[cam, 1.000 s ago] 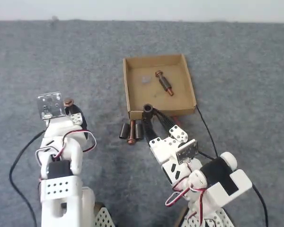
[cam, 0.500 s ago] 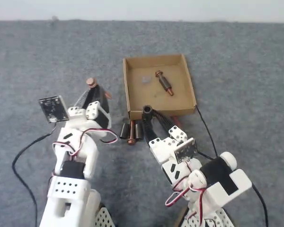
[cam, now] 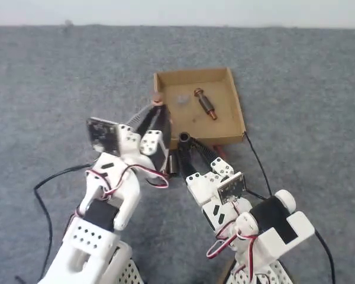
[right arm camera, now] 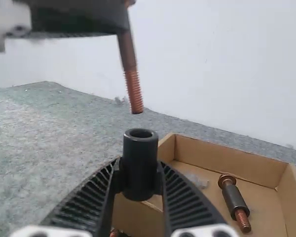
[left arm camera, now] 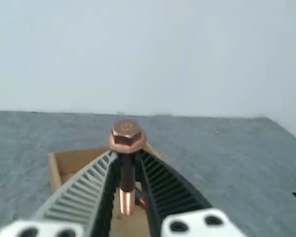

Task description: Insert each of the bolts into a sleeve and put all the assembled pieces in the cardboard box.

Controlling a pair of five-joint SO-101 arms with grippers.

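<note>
High view is showing one finished piece [cam: 205, 103] lying in the cardboard box [cam: 237, 112], while left fingers [left arm camera: 93, 185] are squeezing a bolt [left arm camera: 126, 163] just above the sleeve [right arm camera: 139, 163] right fingers [right arm camera: 96, 197] are gripping.

Your left arm [cam: 115, 189] covers the counter [cam: 296, 71] just in front of the cardboard box [cam: 238, 112], so you see only part of one sleeve [cam: 173, 164] there. In the right wrist view, the top edge cuts off the head of the bolt [right arm camera: 131, 84]. The small pale bit [cam: 181, 99] inside the box is too tiny to tell.
</note>
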